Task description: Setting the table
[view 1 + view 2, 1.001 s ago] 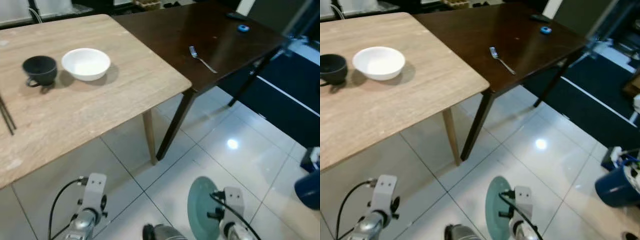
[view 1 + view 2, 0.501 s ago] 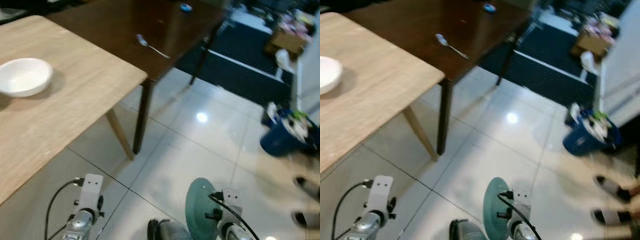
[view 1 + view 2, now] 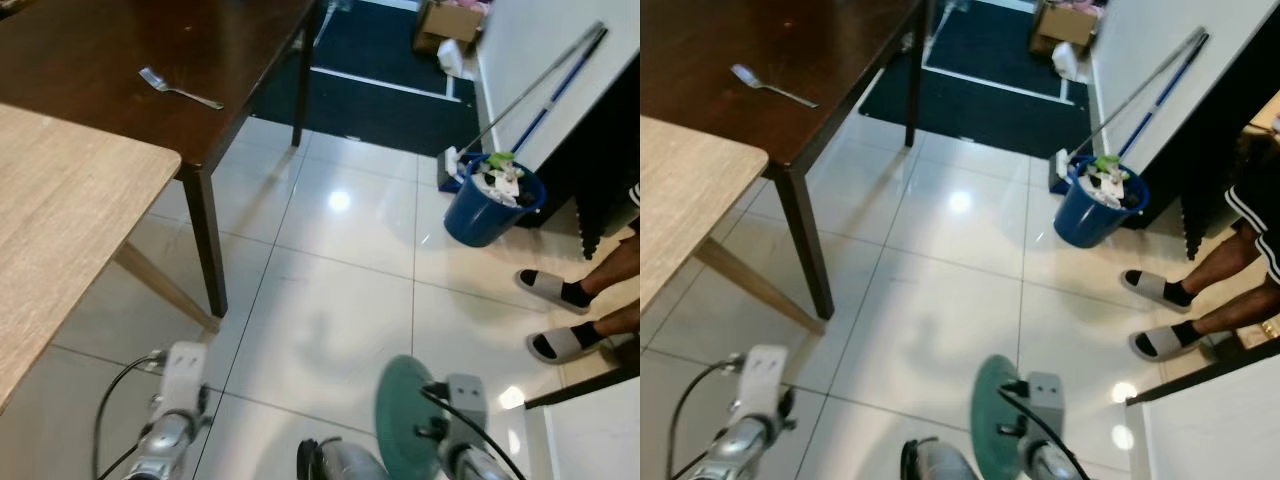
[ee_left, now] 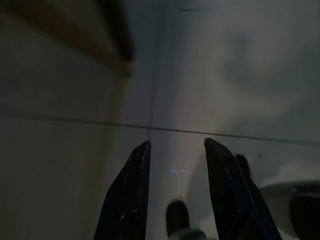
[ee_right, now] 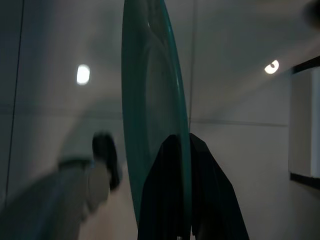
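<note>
- Right gripper (image 5: 180,145) is clamped on the rim of a teal plate (image 5: 150,100), held on edge above the tiled floor (image 3: 340,290).
- Left gripper (image 4: 175,147) hangs with fingers apart, holding nothing.

Head cameras look down at tiled floor (image 3: 340,300); wrist cameras hang close above it.

A silver metal fork (image 3: 770,86) lies on the dark brown wooden worktop (image 3: 830,50), with the pale wooden worktop (image 3: 680,190) beside it. A round teal plate (image 3: 990,420) stands on edge, low down against the right arm. A blue bucket (image 3: 1095,208) sits near a person's sandalled feet (image 3: 1160,315).
</note>
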You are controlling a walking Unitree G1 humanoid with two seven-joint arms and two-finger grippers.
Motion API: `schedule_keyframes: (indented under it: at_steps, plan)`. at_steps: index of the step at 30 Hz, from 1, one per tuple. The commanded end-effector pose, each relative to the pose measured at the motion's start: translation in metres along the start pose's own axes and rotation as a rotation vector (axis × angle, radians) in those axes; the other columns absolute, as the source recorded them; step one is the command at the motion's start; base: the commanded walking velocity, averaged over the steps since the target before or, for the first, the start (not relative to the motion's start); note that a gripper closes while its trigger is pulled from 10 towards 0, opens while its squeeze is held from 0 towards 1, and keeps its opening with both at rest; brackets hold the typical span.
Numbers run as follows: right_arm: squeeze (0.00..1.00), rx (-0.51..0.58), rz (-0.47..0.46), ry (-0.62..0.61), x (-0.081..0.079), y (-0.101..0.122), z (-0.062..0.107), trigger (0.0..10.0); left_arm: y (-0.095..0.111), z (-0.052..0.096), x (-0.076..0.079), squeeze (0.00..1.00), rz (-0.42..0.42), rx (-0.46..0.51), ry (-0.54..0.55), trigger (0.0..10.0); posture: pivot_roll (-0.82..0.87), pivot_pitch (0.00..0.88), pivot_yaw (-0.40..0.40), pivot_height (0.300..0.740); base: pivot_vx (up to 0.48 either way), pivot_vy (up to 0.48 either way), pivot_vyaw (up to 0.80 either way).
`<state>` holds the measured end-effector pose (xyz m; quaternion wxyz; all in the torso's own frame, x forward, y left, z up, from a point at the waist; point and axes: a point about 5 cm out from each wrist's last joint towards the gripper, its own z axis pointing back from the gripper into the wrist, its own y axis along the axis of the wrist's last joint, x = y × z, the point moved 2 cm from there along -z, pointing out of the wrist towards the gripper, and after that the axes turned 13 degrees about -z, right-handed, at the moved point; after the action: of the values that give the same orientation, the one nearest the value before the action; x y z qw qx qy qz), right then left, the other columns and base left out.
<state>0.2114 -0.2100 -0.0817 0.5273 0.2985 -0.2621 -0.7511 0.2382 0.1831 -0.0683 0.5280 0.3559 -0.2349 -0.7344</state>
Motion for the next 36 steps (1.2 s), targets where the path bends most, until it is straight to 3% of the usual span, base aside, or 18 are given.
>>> schedule_keyframes:
  at_steps: [1,14,21,36]
  plan:
    - [0.0,-0.052,-0.014,-0.02,0.005,-0.017,0.005,10.0,-0.012,0.003,0.001,0.0,0.009,-0.037,-0.011,10.0,0.08,0.076,-0.055,0.74,0.0,0.0,-0.8]
    - [0.0,-0.049,-0.009,-0.017,0.004,-0.016,0.005,10.0,-0.002,0.002,-0.004,0.0,0.136,0.023,0.02,10.0,0.08,0.072,-0.054,0.74,0.0,0.0,-0.8]
    - [0.0,-0.051,-0.007,-0.023,0.003,-0.017,0.005,10.0,-0.001,0.002,-0.006,0.0,0.158,0.028,0.027,10.0,0.08,0.074,-0.045,0.74,0.0,0.0,-0.8]
    - [0.0,-0.033,-0.019,-0.012,-0.005,-0.013,0.002,10.0,0.004,0.0,-0.011,0.0,0.166,0.05,0.029,10.0,0.1,0.069,0.002,0.74,0.0,0.0,0.0]
